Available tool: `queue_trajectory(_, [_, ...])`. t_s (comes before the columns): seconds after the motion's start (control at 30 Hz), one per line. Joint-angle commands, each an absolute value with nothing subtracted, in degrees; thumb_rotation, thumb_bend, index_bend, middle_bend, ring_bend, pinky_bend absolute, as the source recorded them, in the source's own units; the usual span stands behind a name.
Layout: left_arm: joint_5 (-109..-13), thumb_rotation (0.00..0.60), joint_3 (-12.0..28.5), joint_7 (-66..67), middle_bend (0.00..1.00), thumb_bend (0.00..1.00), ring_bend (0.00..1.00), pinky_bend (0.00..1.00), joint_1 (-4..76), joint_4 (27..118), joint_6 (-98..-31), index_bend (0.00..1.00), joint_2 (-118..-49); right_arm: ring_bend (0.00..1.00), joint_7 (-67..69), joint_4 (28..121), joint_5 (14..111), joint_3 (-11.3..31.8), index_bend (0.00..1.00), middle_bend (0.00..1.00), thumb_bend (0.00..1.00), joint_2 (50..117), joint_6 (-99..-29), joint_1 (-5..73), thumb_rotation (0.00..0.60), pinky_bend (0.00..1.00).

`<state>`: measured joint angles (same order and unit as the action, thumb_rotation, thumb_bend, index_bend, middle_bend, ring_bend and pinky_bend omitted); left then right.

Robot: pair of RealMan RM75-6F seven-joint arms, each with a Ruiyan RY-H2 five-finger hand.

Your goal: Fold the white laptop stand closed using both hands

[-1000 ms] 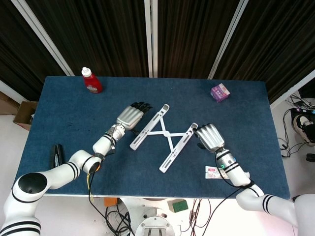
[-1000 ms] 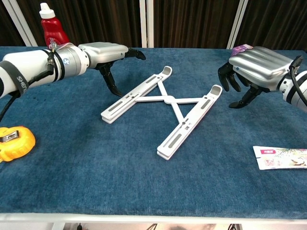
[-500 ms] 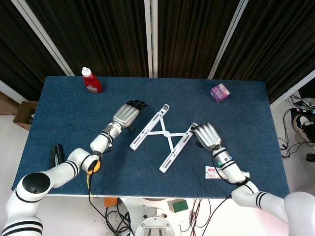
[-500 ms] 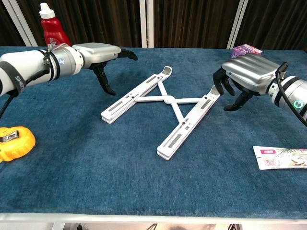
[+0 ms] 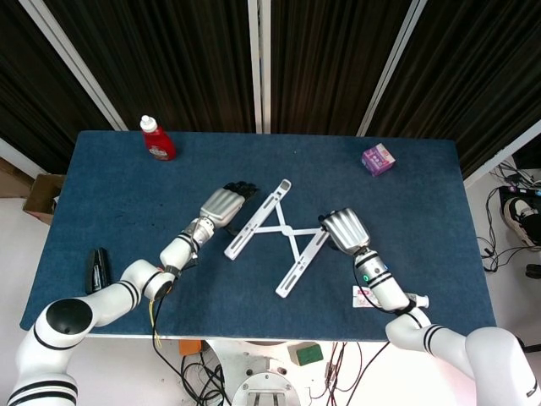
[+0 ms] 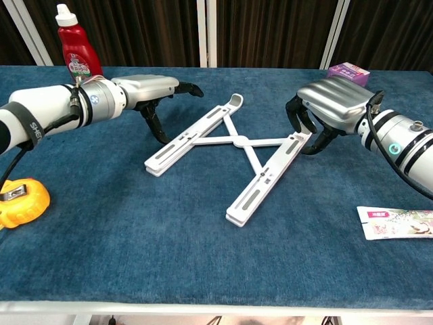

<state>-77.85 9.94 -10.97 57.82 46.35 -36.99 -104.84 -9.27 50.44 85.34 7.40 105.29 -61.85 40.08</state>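
Observation:
The white laptop stand lies open in an X on the blue table, its two rails joined by crossed struts. My left hand hovers at the outer side of the left rail with fingers spread and thumb pointing down close to the rail; it holds nothing. My right hand is at the far end of the right rail. Its curled fingers and thumb straddle and touch that rail tip, without a plain grip.
A red bottle stands at the back left and a purple box at the back right. A yellow tape measure lies front left, a flat packet front right. A black object lies by the left edge.
My right hand slid left onto the right rail's far end, nudging the stand slightly. My left hand drew back, then returned close to the left rail.

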Motion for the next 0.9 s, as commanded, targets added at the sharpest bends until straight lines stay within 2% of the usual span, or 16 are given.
queue_trajectory(0.03, [-78.4, 0.6, 9.6, -11.9, 0.06, 0.0, 0.04, 0.14, 57.8, 46.7, -37.3, 0.09, -104.9, 0.71, -8.3, 48.7, 85.7, 7.5, 0.65, 0.74, 0.0, 106.6, -62.5, 40.5, 0.6, 0.81])
queue_trajectory(0.9, [-81.3, 0.6, 7.4, -18.5, 0.06, 0.0, 0.04, 0.14, 57.3, 52.1, -39.3, 0.09, -103.9, 0.72, -2.1, 39.0, 86.8, 7.6, 0.66, 0.75, 0.0, 115.7, -63.9, 43.5, 0.6, 0.82])
